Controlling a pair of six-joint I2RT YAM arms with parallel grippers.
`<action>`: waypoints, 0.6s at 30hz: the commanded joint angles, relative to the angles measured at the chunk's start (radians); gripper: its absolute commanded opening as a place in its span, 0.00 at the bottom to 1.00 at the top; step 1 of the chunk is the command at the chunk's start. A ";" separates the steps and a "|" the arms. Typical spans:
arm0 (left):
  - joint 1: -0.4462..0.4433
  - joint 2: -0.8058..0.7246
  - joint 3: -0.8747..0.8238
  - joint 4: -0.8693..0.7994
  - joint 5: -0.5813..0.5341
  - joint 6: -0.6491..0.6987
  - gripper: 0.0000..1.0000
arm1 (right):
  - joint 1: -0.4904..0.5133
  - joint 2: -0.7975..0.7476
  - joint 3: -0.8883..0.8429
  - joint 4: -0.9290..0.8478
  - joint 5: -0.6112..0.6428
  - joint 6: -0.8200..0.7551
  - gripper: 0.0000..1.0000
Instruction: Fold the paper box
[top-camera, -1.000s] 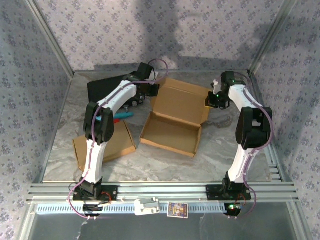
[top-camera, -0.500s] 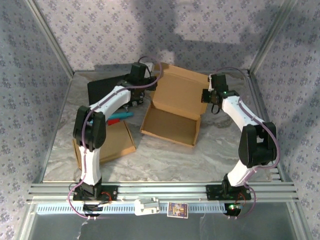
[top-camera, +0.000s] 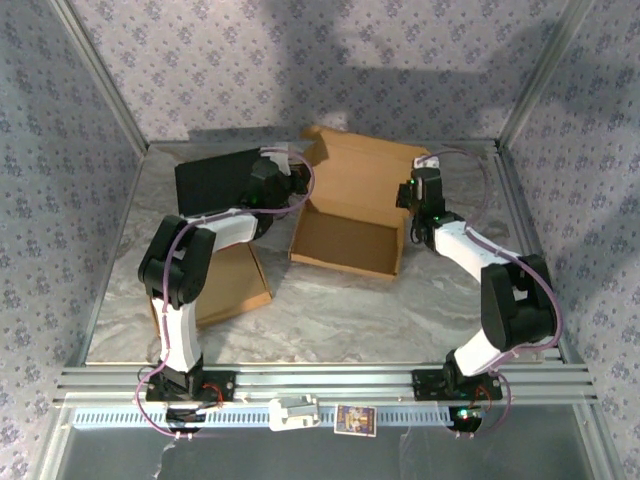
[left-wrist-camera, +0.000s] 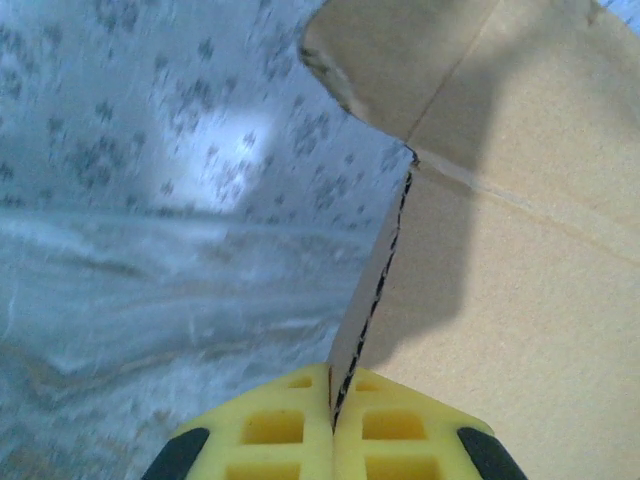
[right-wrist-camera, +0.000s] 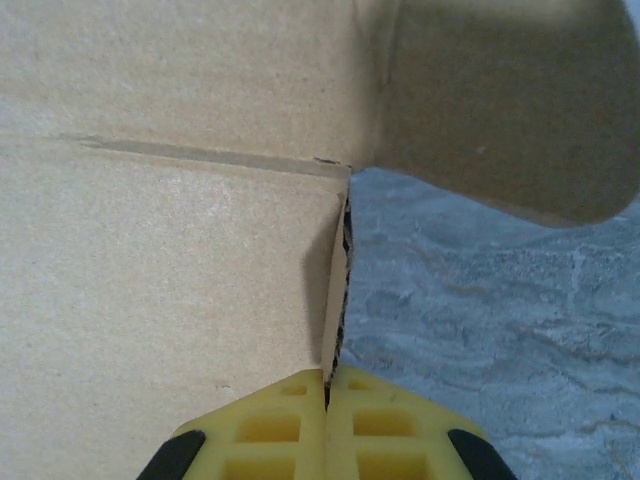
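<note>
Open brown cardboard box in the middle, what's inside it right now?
Only bare cardboard floor shows inside the open brown cardboard box; nothing lies there. The strip just behind its near wall is hidden from the top camera.

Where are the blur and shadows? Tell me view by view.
Top external: broad dark shadows fall on the patterned back wall. Left wrist: the wall and marbled table behind look soft, and a shadow crosses the open brown cardboard box. Right wrist: the box's upper-right flap is blurred.
</note>
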 joint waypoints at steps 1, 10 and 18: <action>-0.009 0.020 -0.022 0.295 -0.011 -0.037 0.06 | 0.004 -0.008 -0.029 0.150 0.065 0.001 0.00; -0.032 0.157 -0.006 0.481 -0.039 -0.009 0.14 | 0.004 0.082 -0.044 0.365 0.088 -0.074 0.00; -0.036 0.277 -0.003 0.625 -0.046 0.039 0.16 | 0.003 0.217 -0.060 0.541 0.068 -0.116 0.02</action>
